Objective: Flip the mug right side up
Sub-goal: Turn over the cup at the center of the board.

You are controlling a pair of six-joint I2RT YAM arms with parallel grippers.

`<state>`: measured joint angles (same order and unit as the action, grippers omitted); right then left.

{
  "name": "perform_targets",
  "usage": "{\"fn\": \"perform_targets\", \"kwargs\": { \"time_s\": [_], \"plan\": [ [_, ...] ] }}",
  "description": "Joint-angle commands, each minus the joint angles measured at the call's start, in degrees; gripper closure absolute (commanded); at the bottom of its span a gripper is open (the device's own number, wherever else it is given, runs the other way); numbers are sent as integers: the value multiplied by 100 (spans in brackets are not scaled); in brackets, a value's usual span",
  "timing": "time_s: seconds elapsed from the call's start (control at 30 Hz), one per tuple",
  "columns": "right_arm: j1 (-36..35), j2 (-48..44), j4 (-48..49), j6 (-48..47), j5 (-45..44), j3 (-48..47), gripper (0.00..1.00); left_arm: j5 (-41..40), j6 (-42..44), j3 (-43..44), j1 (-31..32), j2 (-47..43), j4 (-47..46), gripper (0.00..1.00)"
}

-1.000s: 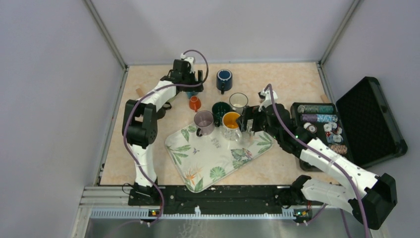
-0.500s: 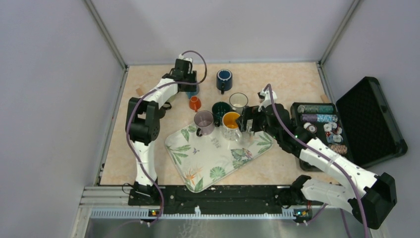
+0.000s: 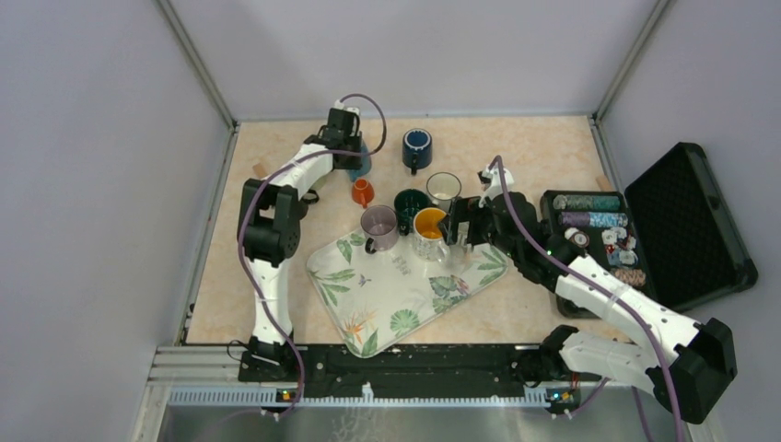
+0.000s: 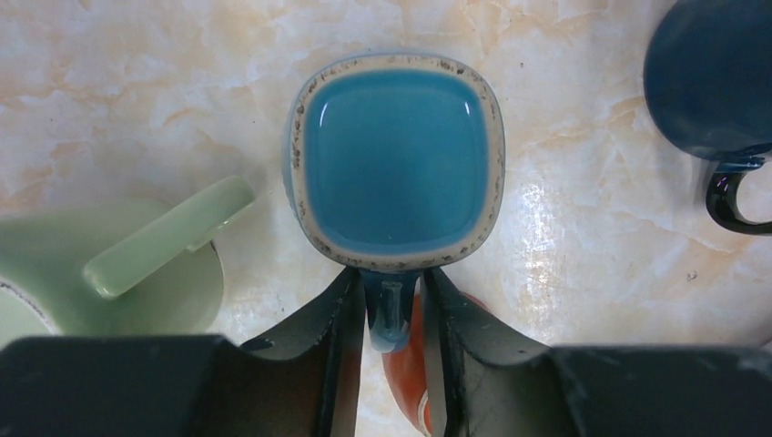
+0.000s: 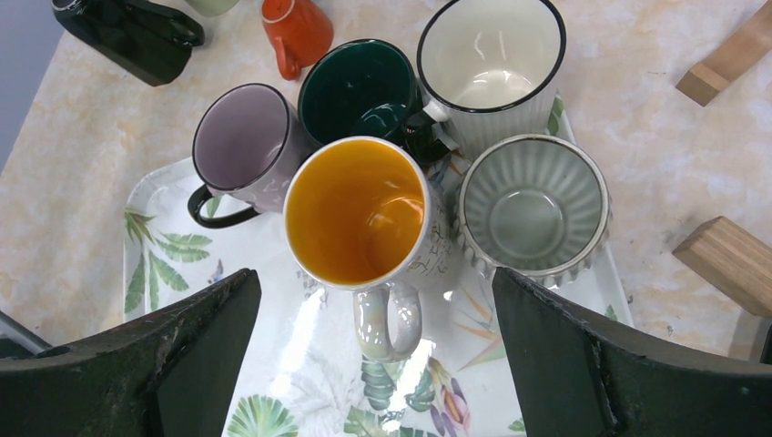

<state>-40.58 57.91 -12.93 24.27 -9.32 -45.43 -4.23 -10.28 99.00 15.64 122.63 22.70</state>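
Since the left gripper [image 4: 390, 278] has its fingers [image 4: 341, 319] drawn in narrow and seemingly clamped on the handle [image 4: 390, 314] of the blue mug [image 4: 396, 159], the grasp looks like the step in hand. That mug stands base-up on the table [image 4: 564, 218], between a pale green mug [image 4: 109, 264] and a navy mug [image 4: 710, 73]. Next comes, I judge, a lift clear of its neighbours, then a half roll of the wrist. The right gripper [image 5: 373, 276] hangs spread wide over the tray [image 5: 155, 264], where a yellow-lined mug [image 5: 355, 209], lilac mug [image 5: 241, 137], dark green mug [image 5: 360, 86] and two ribbed cups [image 5: 533, 205] stand upright and empty.
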Motion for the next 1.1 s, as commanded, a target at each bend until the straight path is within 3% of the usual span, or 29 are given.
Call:
{"fn": "perform_targets", "kwargs": {
  "time_s": [0.0,0.17,0.47,0.83,1.07],
  "plan": [
    [54,12,124,60,2,-67,1,-83,89,303,-15,104,-78,68],
    [50,14,106,69,-8,-80,1,-105,129,339,-17,163,-110,76],
    [50,27,73,80,-23,-130,1,-69,271,409,-16,17,-416,100],
    [59,69,195,182,-14,-255,1,393,45,56,-21,-738,-1385,100],
    [153,142,395,300,188,-426,1,1119,-194,21,-17,-1210,-1550,100]
  ]
}}
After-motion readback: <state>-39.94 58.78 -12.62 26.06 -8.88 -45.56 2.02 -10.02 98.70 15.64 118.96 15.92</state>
